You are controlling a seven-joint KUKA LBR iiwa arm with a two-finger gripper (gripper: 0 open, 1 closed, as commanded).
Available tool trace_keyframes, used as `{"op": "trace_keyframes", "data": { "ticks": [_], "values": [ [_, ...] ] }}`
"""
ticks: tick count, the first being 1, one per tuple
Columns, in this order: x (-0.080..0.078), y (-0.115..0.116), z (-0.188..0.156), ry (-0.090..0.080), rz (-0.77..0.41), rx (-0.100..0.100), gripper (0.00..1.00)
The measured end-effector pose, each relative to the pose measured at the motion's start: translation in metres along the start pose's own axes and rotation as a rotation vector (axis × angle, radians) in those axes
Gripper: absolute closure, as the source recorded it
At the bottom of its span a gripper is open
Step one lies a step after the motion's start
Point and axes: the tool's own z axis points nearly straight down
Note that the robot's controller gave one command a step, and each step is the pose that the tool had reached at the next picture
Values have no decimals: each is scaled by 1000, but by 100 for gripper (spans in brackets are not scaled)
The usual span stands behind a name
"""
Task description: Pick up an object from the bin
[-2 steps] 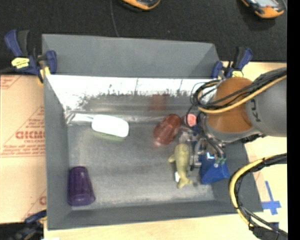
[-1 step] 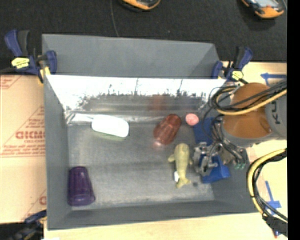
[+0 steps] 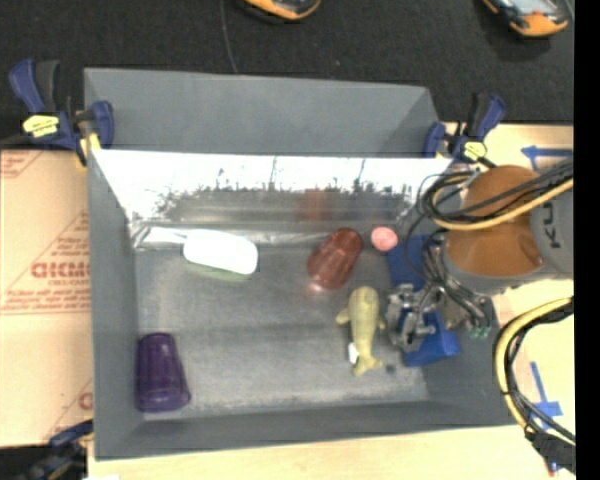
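Over at the right end of the grey bin, the gripper is down low among the things. Its metal works sit just above a blue block that lies near the right wall. From where I stand I cannot tell whether the pincer is wide or narrow, nor whether anything is caught in it. Just beside it, toward the bin's middle, lies a pale yellow toy animal. A red see-through cup on its side and a small pink ball lie a little further back. A white oval thing and a purple cup are well apart at the other end.

The blue block looks to be the one in hand. To do it well, I'd say the arm should settle squarely over the block, clear of the wall and the yellow toy. It should then close firmly and lift straight up so nothing is dragged along.
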Motion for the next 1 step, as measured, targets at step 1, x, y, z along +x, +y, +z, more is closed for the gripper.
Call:
{"op": "trace_keyframes", "data": {
  "ticks": [1],
  "values": [
    [-3, -3, -72, -3, 20, 2, 0]
  ]
}}
